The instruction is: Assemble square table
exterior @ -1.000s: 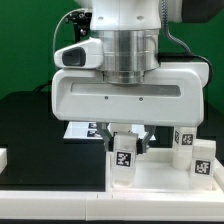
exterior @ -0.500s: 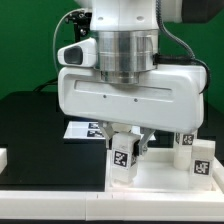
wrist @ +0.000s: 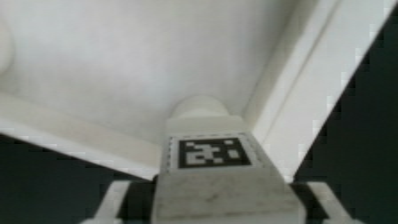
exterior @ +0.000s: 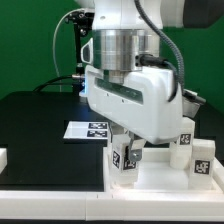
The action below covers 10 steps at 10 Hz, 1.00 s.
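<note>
A white robot arm fills most of the exterior view, bent low over a black table surface. Its gripper (exterior: 128, 152) is closed partway around a short chunky white table leg (exterior: 124, 158) that bears a black-and-white square tag; the wrist view shows the same leg (wrist: 214, 150) held between the two fingers (wrist: 121, 200), tag facing the camera, its rounded end pointing away toward the tabletop. The square tabletop (exterior: 160, 178), white and rimmed, lies at the near side of the scene toward the exterior view's right, and the held leg stands over its left near part. In the wrist view the leg's tip sits close to an inner corner where two raised rims of the tabletop (wrist: 107, 70) meet; whether it touches the surface or is seated in a corner hole cannot be told. Two more tagged legs (exterior: 202, 158) stand upright at the exterior view's right, at the tabletop's far right part, and whether they are fixed in or only standing there is not clear. The marker board (exterior: 88, 130) lies flat on the black surface behind the tabletop, to the left of the gripper. Judging from this, the assembly looks to be in its middle: one leg is being fitted at a corner, at least this leg is unfinished, and a fourth leg is partly visible behind the held one.
</note>
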{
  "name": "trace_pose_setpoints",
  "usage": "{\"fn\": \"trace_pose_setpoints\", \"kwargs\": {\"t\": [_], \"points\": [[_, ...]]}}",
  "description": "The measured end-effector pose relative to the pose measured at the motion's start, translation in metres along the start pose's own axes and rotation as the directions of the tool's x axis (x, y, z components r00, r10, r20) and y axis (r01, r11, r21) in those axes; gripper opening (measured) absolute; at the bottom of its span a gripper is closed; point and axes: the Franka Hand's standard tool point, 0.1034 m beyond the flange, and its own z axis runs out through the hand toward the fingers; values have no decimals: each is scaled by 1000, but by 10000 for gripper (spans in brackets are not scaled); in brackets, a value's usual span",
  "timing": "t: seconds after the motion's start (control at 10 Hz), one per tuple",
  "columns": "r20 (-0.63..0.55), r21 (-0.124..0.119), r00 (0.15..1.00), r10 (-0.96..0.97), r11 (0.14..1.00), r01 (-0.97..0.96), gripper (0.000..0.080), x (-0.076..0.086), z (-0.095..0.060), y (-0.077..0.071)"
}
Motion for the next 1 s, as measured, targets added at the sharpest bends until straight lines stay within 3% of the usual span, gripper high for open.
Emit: {"fn": "trace_pose_setpoints", "kwargs": {"t": [0.2, 0.3, 0.4, 0.5, 0.6, 0.7, 1.0], "points": [[15, 10, 990, 139, 990, -139, 284, 1, 0, 1], [14, 9, 992, 129, 992, -129, 355, 1, 1, 1], [10, 6, 999, 43, 999, -43, 541, 1, 1, 1], [0, 1, 998, -57, 998, 57, 541, 1, 0, 1], [-26, -18, 976, -217, 976, 217, 615, -3, 0, -1], [-36, -24, 925, -378, 926, 377, 615, -8, 0, -4], [-32, -34, 844, -536, 844, 535, 648, -4, 1, -2]]}}
